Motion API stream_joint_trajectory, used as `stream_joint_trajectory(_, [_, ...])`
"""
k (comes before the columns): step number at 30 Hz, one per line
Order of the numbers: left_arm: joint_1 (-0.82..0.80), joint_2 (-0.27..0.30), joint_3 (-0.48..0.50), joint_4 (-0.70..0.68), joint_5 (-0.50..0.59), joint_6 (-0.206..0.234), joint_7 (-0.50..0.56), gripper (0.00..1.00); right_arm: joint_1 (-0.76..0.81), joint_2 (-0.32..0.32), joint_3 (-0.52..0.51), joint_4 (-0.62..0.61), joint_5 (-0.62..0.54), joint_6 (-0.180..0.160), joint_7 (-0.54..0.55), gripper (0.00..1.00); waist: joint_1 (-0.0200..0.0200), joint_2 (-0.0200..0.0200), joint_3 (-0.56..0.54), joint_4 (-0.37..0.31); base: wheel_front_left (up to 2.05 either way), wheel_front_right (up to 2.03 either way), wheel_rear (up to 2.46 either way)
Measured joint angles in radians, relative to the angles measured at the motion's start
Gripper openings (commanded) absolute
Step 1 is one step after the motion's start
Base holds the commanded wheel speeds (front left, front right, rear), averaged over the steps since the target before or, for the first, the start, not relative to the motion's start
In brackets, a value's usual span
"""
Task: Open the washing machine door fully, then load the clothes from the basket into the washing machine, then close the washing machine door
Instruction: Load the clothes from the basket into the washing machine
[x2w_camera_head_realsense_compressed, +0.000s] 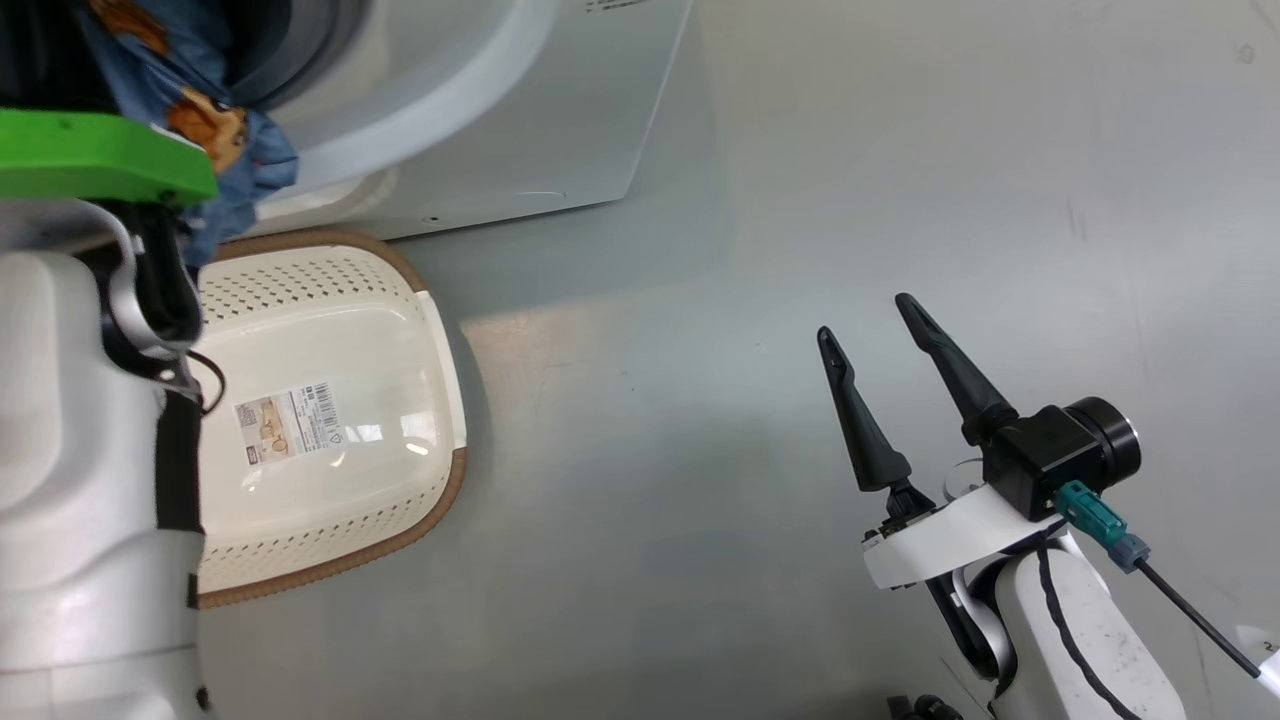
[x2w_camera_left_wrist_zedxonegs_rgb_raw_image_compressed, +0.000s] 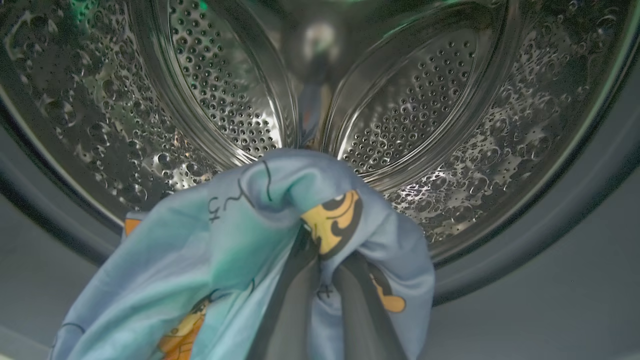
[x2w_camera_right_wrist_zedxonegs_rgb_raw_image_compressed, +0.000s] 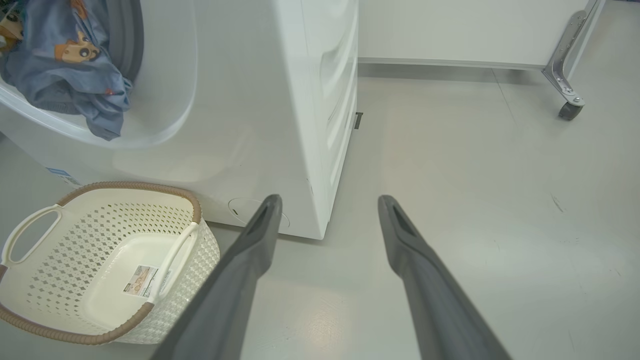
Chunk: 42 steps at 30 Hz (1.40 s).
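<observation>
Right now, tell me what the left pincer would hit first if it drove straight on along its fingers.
Shut on the clothes, the left pincer points into the steel drum. It would probably meet the drum's back wall first, near its centre; depth is unclear.

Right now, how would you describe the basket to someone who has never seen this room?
Find the big white washing machine with blue clothes hanging over its round opening. On the grey floor just below that opening stands the basket. Unlike anything near it, it is cream-white with perforated walls, a brown woven-look rim and a label sticker on its bare bottom.
</observation>
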Motion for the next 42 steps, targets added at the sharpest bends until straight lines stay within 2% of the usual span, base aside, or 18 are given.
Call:
stream_joint_trajectory(7, [-0.111, 0.117, 0.029, 0.067, 0.076, 0.050, 0.043, 0.00, 0.009, 0.004, 0.039, 0.007, 0.016, 0.000, 0.000, 1.00, 0.0000, 0.0000, -0.012, -0.070, 0.00, 0.00, 0.00])
stream_joint_trajectory(15, [-0.160, 0.291, 0.073, 0.174, 0.133, 0.056, 0.077, 0.00, 0.043, 0.007, 0.059, 0.015, 0.029, 0.000, 0.000, 1.00, 0.0000, 0.0000, -0.012, -0.174, 0.00, 0.00, 0.00])
stream_joint_trajectory(18, [-0.200, 0.337, 0.079, 0.196, 0.143, 0.056, 0.077, 0.00, 0.061, 0.010, 0.062, 0.017, 0.031, 0.000, 0.000, 1.00, 0.0000, 0.0000, -0.008, -0.212, 0.00, 0.00, 0.00])
stream_joint_trajectory(25, [-0.283, 0.407, 0.087, 0.227, 0.171, 0.056, 0.074, 0.00, 0.090, 0.018, 0.063, 0.014, 0.032, 0.000, 0.000, 1.00, 0.0000, 0.0000, 0.008, -0.276, 0.00, 0.00, 0.00])
stream_joint_trajectory(28, [-0.339, 0.424, 0.093, 0.233, 0.177, 0.056, 0.040, 0.00, 0.099, 0.019, 0.061, 0.012, 0.036, 0.000, 0.000, 1.00, 0.0000, 0.0000, 0.023, -0.295, 0.00, 0.00, 0.00])
stream_joint_trajectory(32, [-0.374, 0.426, 0.101, 0.246, 0.189, 0.056, -0.016, 0.00, 0.102, 0.022, 0.058, 0.009, 0.040, 0.000, 0.000, 1.00, 0.0000, 0.0000, 0.040, -0.310, 0.00, 0.00, 0.00])
stream_joint_trajectory(38, [-0.371, 0.426, 0.064, 0.359, 0.225, 0.057, 0.019, 0.00, 0.106, 0.022, 0.059, 0.005, 0.040, 0.000, 0.000, 1.00, 0.0000, 0.0000, 0.050, -0.315, 0.00, 0.00, 0.00])
stream_joint_trajectory(39, [-0.370, 0.427, 0.059, 0.380, 0.230, 0.059, 0.034, 0.05, 0.106, 0.022, 0.059, 0.005, 0.040, 0.000, 0.000, 1.00, 0.0000, 0.0000, 0.050, -0.315, 0.00, 0.00, 0.00])
stream_joint_trajectory(40, [-0.369, 0.427, 0.052, 0.399, 0.234, 0.063, 0.046, 0.15, 0.106, 0.023, 0.059, 0.005, 0.040, 0.000, 0.000, 1.00, 0.0000, 0.0000, 0.050, -0.315, 0.00, 0.00, 0.00])
stream_joint_trajectory(42, [-0.368, 0.424, 0.033, 0.444, 0.253, 0.065, 0.057, 0.62, 0.106, 0.024, 0.049, 0.005, 0.040, 0.000, 0.000, 1.00, 0.0000, 0.0000, 0.045, -0.311, 0.00, 0.00, 0.00])
